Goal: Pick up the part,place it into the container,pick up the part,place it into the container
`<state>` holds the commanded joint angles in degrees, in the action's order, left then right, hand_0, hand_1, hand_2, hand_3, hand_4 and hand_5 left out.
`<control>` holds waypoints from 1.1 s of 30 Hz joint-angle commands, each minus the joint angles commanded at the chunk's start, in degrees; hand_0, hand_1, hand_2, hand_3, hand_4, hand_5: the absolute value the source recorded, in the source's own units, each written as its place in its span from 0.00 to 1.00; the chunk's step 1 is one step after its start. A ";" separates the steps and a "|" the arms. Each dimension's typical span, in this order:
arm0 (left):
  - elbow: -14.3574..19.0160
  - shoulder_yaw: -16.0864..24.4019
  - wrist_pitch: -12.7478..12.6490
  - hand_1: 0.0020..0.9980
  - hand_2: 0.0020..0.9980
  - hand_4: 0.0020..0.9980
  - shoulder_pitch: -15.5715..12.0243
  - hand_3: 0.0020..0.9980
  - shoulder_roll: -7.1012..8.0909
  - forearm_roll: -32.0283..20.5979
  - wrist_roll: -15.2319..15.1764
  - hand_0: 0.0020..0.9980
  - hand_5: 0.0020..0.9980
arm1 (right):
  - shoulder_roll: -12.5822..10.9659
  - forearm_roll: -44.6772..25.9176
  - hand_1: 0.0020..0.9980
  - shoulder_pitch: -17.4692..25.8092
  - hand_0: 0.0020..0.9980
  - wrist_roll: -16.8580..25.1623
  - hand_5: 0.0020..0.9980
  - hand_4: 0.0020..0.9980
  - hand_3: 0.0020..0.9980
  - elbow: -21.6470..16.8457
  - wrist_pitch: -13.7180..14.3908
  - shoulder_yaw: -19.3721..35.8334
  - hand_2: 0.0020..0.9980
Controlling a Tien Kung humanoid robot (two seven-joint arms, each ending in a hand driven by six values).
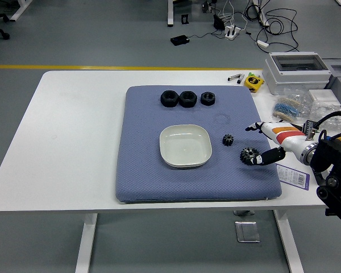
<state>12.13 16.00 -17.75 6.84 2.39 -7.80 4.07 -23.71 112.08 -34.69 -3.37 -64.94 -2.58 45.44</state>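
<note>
I see two small black toothed gears on my blue quilted mat [142,170]: the larger gear [249,154] lies near the mat's right edge, the smaller gear [228,139] just up and left of it, between it and the container. That container is a pale, glossy, rounded-square dish [185,145] at mid-mat, holding nothing. My right hand [270,142] reaches in from the right, fingers spread; one dark fingertip [259,158] is at the larger gear's right side, and I can't tell whether it touches. Nothing is gripped. Three black hex nuts [188,98] line the mat's far edge. Off the mat to the right sit a grey box [295,71] and bagged parts [298,105].
</note>
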 joint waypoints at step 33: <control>0.17 0.65 -0.11 0.56 0.69 0.59 0.20 0.60 0.08 1.11 0.30 0.53 0.59 | 3.43 -5.04 0.56 -6.85 0.41 0.46 0.41 0.88 0.55 11.41 3.86 -11.10 0.61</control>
<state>12.30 16.66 -17.86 7.04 2.47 -6.69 4.38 -20.29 107.04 -41.54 -2.91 -53.53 1.28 34.34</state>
